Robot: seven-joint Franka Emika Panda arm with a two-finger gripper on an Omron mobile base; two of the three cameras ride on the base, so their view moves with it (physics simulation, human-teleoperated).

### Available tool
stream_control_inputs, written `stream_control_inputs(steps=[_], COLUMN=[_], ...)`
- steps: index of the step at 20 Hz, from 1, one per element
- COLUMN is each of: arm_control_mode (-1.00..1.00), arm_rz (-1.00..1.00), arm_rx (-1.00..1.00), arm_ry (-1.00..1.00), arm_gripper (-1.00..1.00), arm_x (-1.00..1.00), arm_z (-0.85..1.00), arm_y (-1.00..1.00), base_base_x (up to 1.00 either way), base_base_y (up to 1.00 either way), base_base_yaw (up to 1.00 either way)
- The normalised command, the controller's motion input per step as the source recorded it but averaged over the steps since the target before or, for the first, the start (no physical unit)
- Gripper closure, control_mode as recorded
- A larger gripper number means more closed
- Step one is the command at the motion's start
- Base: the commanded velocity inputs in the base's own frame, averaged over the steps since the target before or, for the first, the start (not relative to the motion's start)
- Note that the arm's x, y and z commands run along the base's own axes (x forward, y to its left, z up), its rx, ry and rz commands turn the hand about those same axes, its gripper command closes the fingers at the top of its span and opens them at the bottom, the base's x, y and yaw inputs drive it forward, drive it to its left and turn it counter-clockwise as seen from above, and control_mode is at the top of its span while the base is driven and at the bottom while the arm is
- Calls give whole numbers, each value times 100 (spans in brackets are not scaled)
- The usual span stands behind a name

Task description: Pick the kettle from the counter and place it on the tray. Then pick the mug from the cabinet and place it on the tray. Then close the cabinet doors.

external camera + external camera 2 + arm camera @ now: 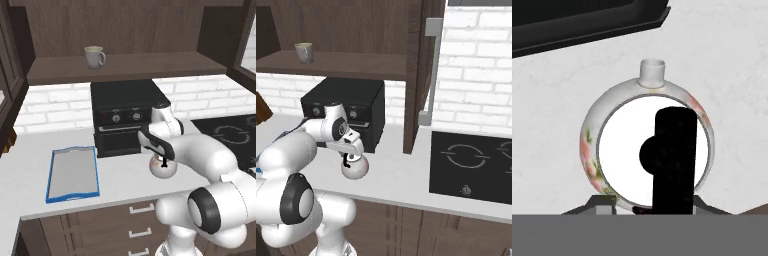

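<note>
glossy white ceramic kettle, matt marbled stone counter, dark wooden cabinet

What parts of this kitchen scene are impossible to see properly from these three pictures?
- Gripper jaws: both base views, hidden behind the hand; whether they grip the kettle is unclear.
- Kettle's base: hand view, hidden beneath its body.
- Tray: right base view, mostly behind the arm.
- Mug inside: too small.

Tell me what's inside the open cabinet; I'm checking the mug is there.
The mug stands alone on the cabinet shelf. The cabinet's upper part is cut off from view.
</note>
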Motion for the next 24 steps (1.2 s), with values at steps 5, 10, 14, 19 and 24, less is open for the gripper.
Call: stream_control_inputs(steps=[5,10,14,19,24], arm_control_mode=[-100,-100,-100,-100,-100], arm_rz=[0,0,0,0,6], arm_rx=[-1,-1,5,6,5], arm_ry=[-13,-9,0,-4,-9], arm_gripper=[100,100,100,100,100], arm_x=[-19,-52,-57,-56,-41], arm_z=[-2,10,20,26,21], arm_y=[-1,0,10,28,46], base_base_x=[0,0,0,0,0], base_base_y=[0,0,0,0,0], base_base_yaw=[0,0,0,0,0])
